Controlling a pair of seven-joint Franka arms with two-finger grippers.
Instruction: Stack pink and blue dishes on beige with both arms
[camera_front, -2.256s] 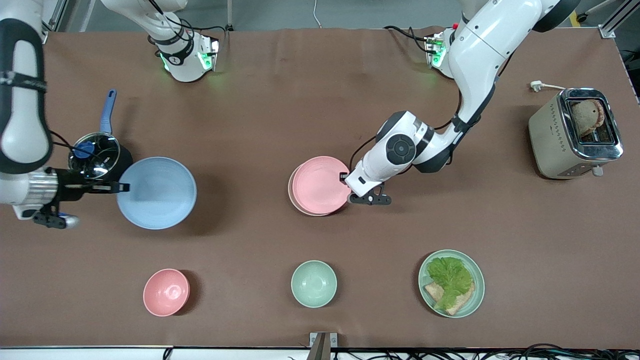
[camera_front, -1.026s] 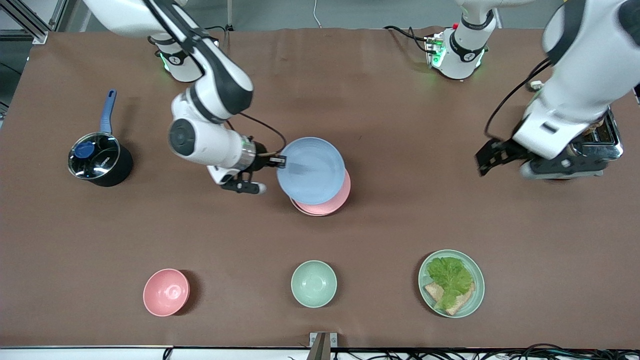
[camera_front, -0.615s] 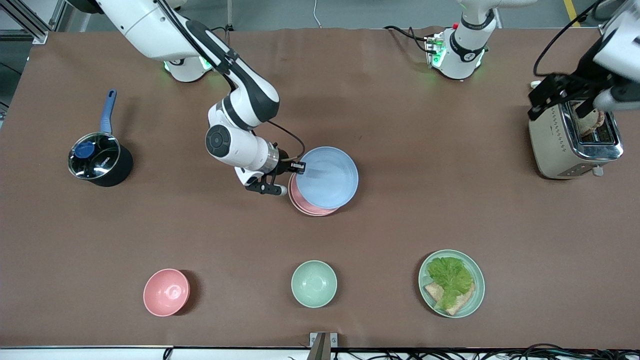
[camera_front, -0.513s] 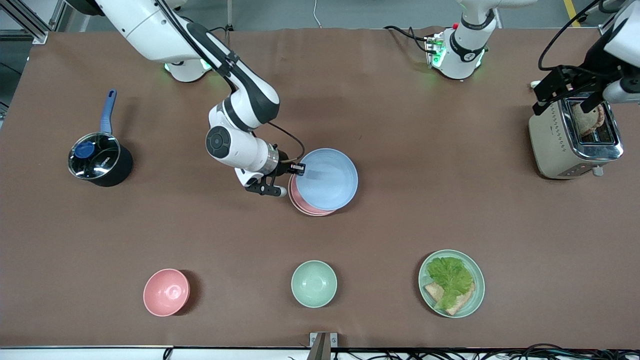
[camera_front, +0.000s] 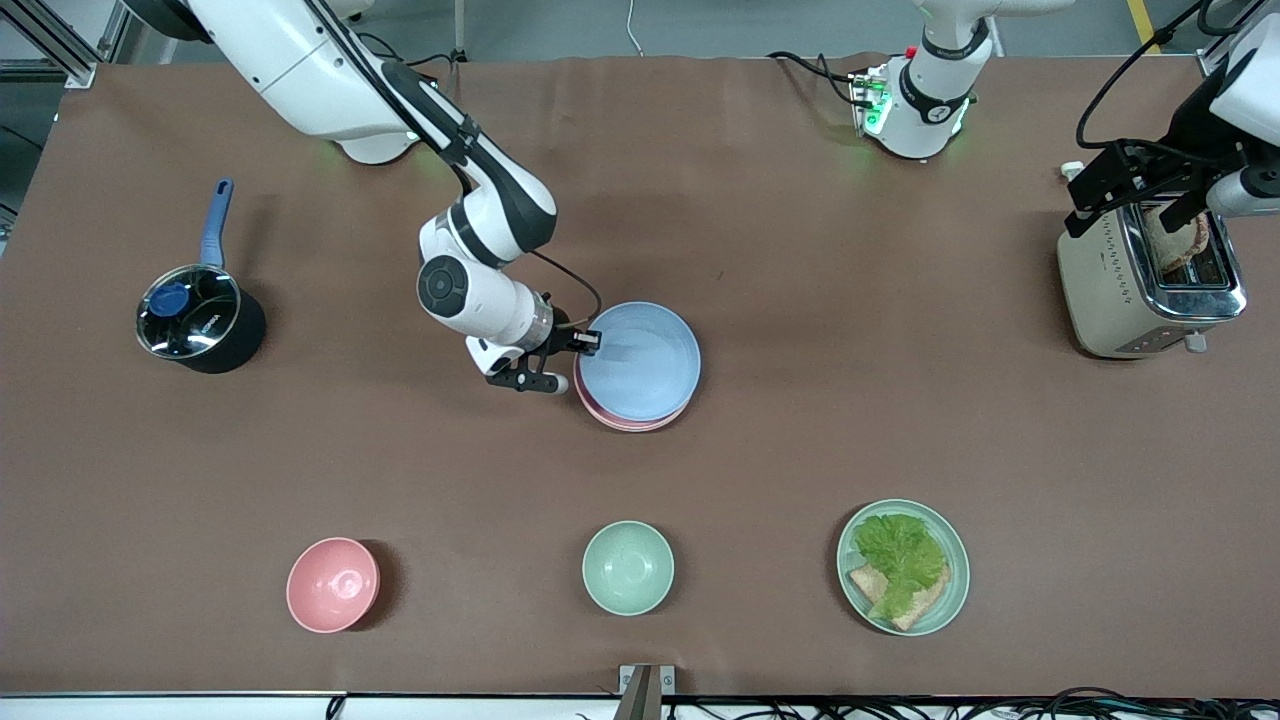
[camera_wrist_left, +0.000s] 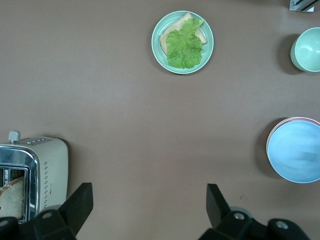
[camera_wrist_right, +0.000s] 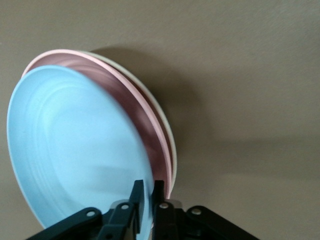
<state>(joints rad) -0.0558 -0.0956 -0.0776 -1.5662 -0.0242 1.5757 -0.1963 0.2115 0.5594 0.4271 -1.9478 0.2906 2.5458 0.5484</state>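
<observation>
The light blue plate (camera_front: 640, 360) lies tilted on the pale pink plate (camera_front: 622, 423), covering nearly all of it. My right gripper (camera_front: 590, 342) is shut on the blue plate's rim at the side toward the right arm's end. In the right wrist view the blue plate (camera_wrist_right: 75, 150) leans over the pink plate (camera_wrist_right: 135, 105), and a thin cream rim of the beige plate (camera_wrist_right: 169, 140) shows under the pink one. My right gripper (camera_wrist_right: 148, 192) pinches the blue rim between its fingers. My left gripper (camera_front: 1132, 205) hangs open and empty over the toaster (camera_front: 1150, 270).
A black saucepan with a blue handle (camera_front: 200, 320) stands at the right arm's end. Near the front camera are a small pink bowl (camera_front: 333, 585), a mint-green bowl (camera_front: 628, 567) and a mint-green plate (camera_front: 949, 604) with lettuce and bread.
My right gripper has lowered the blue plate onto the pink plate and drawn it a little toward the right arm's end. The left arm has risen and moved over the toaster.
</observation>
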